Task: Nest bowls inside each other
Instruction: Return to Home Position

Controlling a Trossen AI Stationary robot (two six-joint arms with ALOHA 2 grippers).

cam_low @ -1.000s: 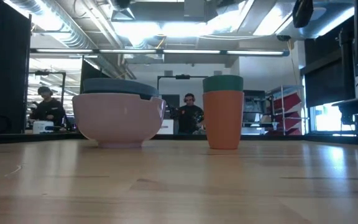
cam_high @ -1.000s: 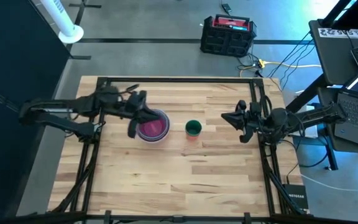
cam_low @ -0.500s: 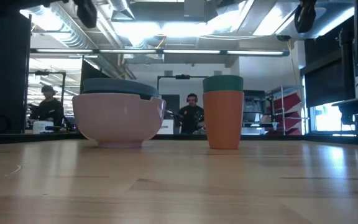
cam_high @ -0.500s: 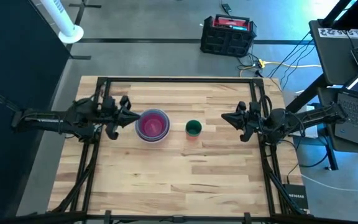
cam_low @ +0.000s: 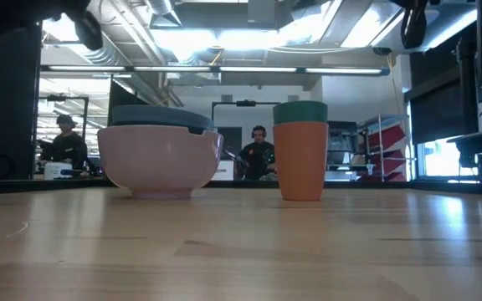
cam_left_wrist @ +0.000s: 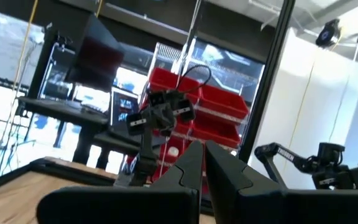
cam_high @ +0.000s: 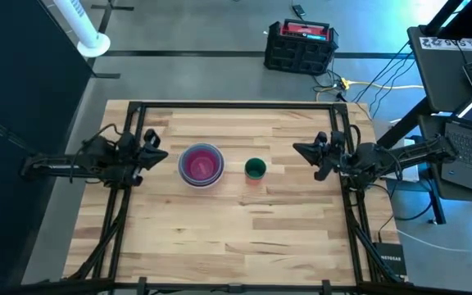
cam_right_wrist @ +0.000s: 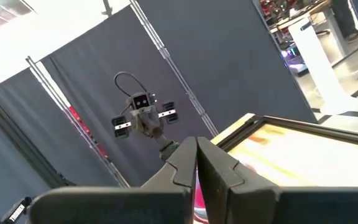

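**A:** Which step was in hand?

**B:** I judged it was the parking of the arms. The left gripper (cam_high: 156, 154) hung over the left edge of the table (cam_high: 244, 238) and the right gripper (cam_high: 301, 149) over the right edge. Both were well apart from the bowls.

**A:** And the pincers?

**B:** Both were closed and held nothing. In the wrist views the left fingers (cam_left_wrist: 229, 177) and the right fingers (cam_right_wrist: 219, 167) met with hardly a line between them.

**A:** Where did the bowls stand?

**B:** The stack (cam_high: 201, 164) stood a little left of the table's middle, with magenta inside. A grey-blue rim (cam_low: 161, 115) showed above the pale outer bowl (cam_low: 159, 163). Near it on the right, not touching, the green cup (cam_low: 299, 111) sat in the orange cup (cam_low: 300, 163), with only its upper band showing.

**A:** What were they made of?

**B:** They looked like smooth plastic, all round. The outer bowl was wide, with a curved wall on a small foot. The cups were tall and narrowed slightly toward the base. The table was made of wooden strips.

**A:** And the next move?

**B:** To my judgement the two cups were not yet in the stack. A gripper would have to open enough for the orange cup's wall, come down from above, and carry the pair over the stack. Such a tall, smooth thing might slip or tip
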